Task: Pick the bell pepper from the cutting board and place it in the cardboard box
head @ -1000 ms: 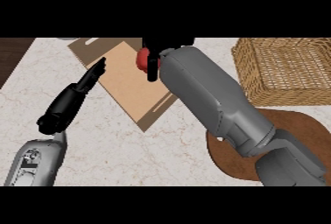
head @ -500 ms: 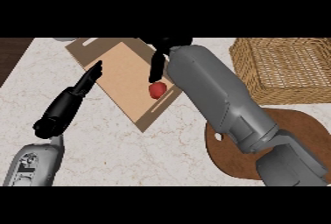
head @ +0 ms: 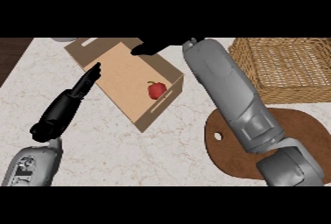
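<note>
Right hand [head: 158, 45], black, hung over the open brown cardboard box [head: 107, 57] at its 12 o'clock rim, fingers relaxed and holding nothing. The small red bell pepper [head: 155, 89] lay on the box floor, so placing looked done; only withdrawal remained. A second earlier the pepper was in that hand. Left hand [head: 68, 105] rested straight-fingered at 9 o'clock; the round wooden cutting board [head: 310, 135] sat at 4 o'clock.

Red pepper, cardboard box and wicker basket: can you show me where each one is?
Red pepper [head: 155, 89], head view, on its body.
Cardboard box [head: 161, 103], head view, on its right wall.
Wicker basket [head: 284, 65], head view, on its woven inside.
</note>
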`<state>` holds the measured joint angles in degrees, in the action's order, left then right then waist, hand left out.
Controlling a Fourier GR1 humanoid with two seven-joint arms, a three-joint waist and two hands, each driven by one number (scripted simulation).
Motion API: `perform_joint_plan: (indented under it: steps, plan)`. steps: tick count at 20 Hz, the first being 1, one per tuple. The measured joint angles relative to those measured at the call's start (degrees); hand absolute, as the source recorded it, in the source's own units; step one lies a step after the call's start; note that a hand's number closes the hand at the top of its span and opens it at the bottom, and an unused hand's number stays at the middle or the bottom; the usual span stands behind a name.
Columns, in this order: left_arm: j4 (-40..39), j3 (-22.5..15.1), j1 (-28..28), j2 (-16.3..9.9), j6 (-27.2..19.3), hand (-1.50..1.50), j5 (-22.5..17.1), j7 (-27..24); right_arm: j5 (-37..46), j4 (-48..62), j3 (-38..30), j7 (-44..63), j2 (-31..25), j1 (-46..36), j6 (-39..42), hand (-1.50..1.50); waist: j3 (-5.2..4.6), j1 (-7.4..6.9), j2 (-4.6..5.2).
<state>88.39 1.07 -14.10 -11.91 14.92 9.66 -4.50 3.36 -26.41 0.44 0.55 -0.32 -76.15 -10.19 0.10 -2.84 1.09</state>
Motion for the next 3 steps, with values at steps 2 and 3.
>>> perform_joint_plan:
  steps: [2, 3]
  plan:
    - [-0.37, 0.08, -0.27, 0.10, -0.21, 0.00, 0.17, -0.29, -1.99, 1.13, -2.92, -2.20, -0.35, 0.65, -1.30, -1.50, -0.05, 0.07, 0.06]
    - [-0.12, 0.03, 0.10, -0.01, -0.07, 0.00, 0.20, -0.49, -2.70, 1.85, -4.16, -3.68, -0.96, 1.14, -1.69, -1.50, -0.06, -0.02, 0.08]
